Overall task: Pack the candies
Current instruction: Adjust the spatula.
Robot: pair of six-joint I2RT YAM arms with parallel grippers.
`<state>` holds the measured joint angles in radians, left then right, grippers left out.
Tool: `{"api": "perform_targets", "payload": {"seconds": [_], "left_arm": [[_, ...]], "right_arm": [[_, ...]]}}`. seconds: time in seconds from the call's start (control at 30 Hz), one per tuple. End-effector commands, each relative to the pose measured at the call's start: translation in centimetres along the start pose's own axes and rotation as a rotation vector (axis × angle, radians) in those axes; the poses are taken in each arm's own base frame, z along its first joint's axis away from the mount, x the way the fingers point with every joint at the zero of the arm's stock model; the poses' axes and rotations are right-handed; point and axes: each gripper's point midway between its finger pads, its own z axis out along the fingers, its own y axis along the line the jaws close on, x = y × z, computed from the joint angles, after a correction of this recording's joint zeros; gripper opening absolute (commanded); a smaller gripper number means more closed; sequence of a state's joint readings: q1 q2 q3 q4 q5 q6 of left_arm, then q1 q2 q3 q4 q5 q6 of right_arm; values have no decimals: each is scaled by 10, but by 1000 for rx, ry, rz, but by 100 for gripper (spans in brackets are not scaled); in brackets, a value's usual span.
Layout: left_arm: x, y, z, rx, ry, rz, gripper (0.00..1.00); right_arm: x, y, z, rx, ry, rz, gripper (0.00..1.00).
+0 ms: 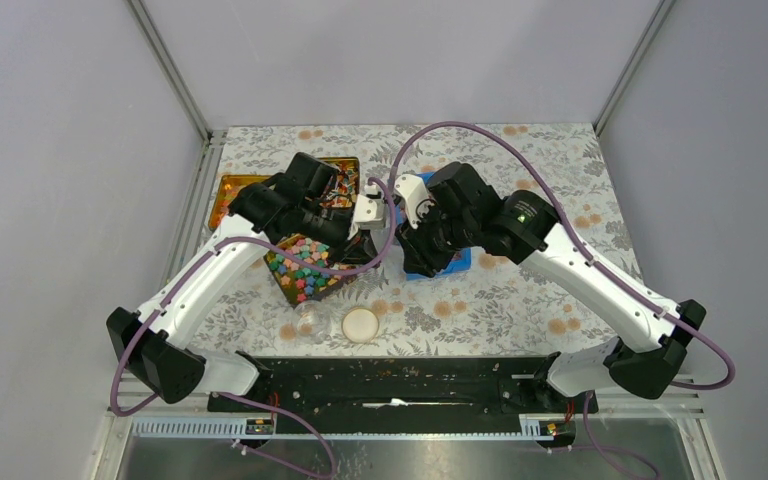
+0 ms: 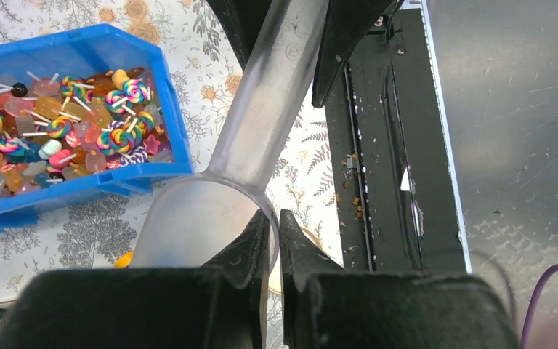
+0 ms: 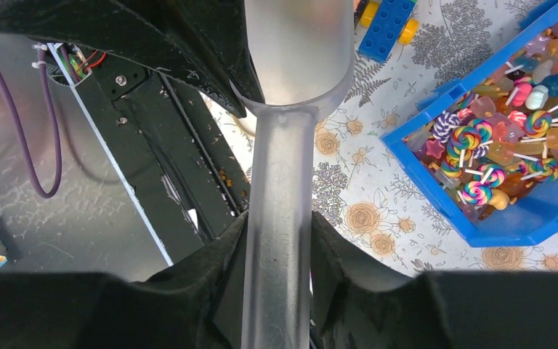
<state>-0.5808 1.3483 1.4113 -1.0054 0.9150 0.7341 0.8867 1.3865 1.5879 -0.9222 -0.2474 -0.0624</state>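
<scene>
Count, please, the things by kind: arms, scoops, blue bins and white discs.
Arms: 2
Scoop: 1
Blue bin: 1
White disc: 1
Total: 5

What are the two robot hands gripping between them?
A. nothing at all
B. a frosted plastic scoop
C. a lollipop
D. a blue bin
B: the frosted scoop has its handle clamped by the right gripper and its bowl rim pinched by the left gripper.
</scene>
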Motion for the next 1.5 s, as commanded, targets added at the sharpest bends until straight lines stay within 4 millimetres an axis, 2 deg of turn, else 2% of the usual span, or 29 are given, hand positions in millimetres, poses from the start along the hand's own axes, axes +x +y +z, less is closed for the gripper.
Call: {"api": "perform_targets", "payload": {"seconds": [0.0,0.03,0.13,0.2,0.3,0.37,0.43,0.53,0.6,0.73,0.83,1.0,1.03,1.07,1.13,1.2,1.27,1.47], "left_arm": [[-22,-13,-8,31,-72,55,0],[-22,-13,-8,30,-71,55,0],[-21,-12,-8,27,-68,53,0],[-21,-11,-8,23,-65,53,0],[-19,-9,-8,15,-57,46,1],[-19,-7,-9,3,-48,45,12],[-16,-3,-10,-25,-34,47,39],[-16,4,-12,-84,-34,83,42],[-16,8,-14,-114,-40,94,40],[-14,11,-14,-130,-39,79,22],[-13,13,-12,-128,-38,65,19],[-13,15,-14,-141,-30,71,0],[-13,15,-14,-143,-29,70,0],[-12,15,-14,-144,-28,71,0],[-12,17,-16,-151,-27,67,0],[-12,17,-17,-154,-24,60,0],[-12,16,-18,-153,-22,57,0],[-11,14,-21,-137,-18,54,0]], "right_arm": [[-10,-2,2,23,-24,-35,35],[-11,-2,2,23,-26,-35,32],[-12,-2,2,27,-33,-33,15],[-12,-3,3,29,-30,-30,12],[-10,-4,2,40,-31,-28,0],[-10,-4,1,41,-31,-28,0],[-9,-5,2,46,-28,-23,0],[-9,-6,3,52,-27,-15,0],[-10,-6,2,51,-29,-8,0],[-15,-2,1,38,-50,5,0],[-17,-1,2,32,-58,19,0],[-20,0,2,27,-64,29,0],[-20,0,1,30,-65,28,5],[-22,-1,-1,36,-72,24,14],[-22,-3,-3,51,-79,17,38],[-22,-4,-6,58,-84,6,51],[-21,-4,-8,56,-84,-4,56],[-21,-7,-18,84,-108,-41,59]]}}
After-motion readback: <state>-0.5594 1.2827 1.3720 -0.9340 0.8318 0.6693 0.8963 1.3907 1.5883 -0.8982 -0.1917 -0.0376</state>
